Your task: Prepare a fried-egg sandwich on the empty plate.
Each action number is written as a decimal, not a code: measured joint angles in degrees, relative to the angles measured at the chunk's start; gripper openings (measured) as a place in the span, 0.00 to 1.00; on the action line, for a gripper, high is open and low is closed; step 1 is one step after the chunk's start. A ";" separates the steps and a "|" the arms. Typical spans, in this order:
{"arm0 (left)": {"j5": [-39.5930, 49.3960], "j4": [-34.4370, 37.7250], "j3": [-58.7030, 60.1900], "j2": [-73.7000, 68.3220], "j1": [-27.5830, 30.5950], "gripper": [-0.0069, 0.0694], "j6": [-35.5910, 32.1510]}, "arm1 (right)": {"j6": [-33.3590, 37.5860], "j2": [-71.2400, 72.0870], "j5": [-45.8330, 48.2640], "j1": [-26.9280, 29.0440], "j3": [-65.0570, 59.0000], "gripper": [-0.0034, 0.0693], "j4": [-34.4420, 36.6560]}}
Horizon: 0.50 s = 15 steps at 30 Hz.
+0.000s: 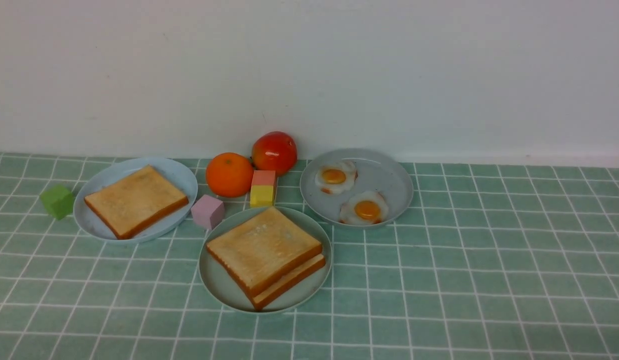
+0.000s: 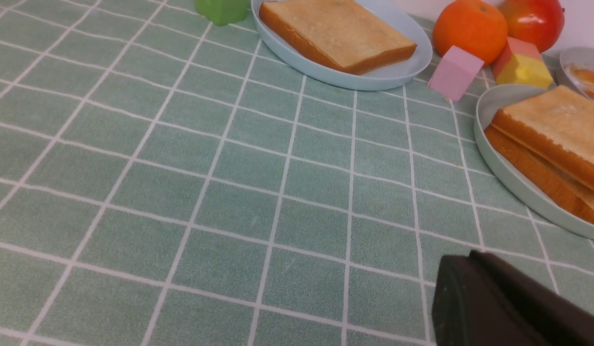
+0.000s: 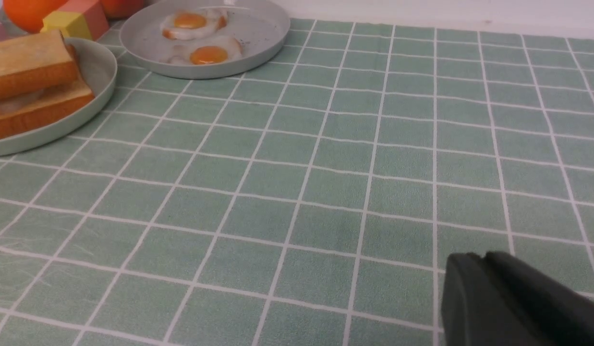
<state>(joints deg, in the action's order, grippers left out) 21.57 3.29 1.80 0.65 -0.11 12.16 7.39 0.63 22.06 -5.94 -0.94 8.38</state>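
Nearest me, the left end effector (image 2: 513, 307) sits clenched and empty over the bench (image 1: 464, 280); the right end effector is clenched and empty too. Mid-bench, the fried-egg sandwich (image 1: 265, 255) rests on the mint-green plate (image 1: 216, 285). Toward the back edge, a grey plate (image 1: 389, 177) holds two eggs.

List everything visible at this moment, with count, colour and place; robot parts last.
mint-green plate: 1, front centre
toast stack: 2 golden-brown slices on that plate; filling mostly hidden
pale blue plate: 1, left
toast slice: 1, on it
grey plate: 1, right of centre
fried eggs: 2, white with orange yolks, on it
orange: 1, behind
red fruit: 1, by wall
blocks: green, pink, yellow-and-salmon
left gripper: black, over bare cloth, shut
right gripper: black, over bare cloth, shut
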 joint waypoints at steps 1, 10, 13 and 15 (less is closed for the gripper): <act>0.00 0.00 0.00 0.00 0.00 0.09 0.00 | 0.00 0.00 0.00 0.00 0.00 0.13 0.00; 0.00 0.00 0.00 0.00 0.00 0.10 0.00 | 0.00 0.00 0.00 0.00 0.00 0.13 0.00; 0.00 0.00 0.00 0.00 0.00 0.10 0.05 | 0.00 0.00 0.00 0.00 0.00 0.14 0.00; 0.00 0.00 0.00 0.00 0.00 0.10 0.05 | 0.00 0.00 0.00 0.00 0.00 0.14 0.00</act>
<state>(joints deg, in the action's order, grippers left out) 21.57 3.29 1.80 0.65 -0.11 12.21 7.39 0.63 22.06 -5.94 -0.94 8.38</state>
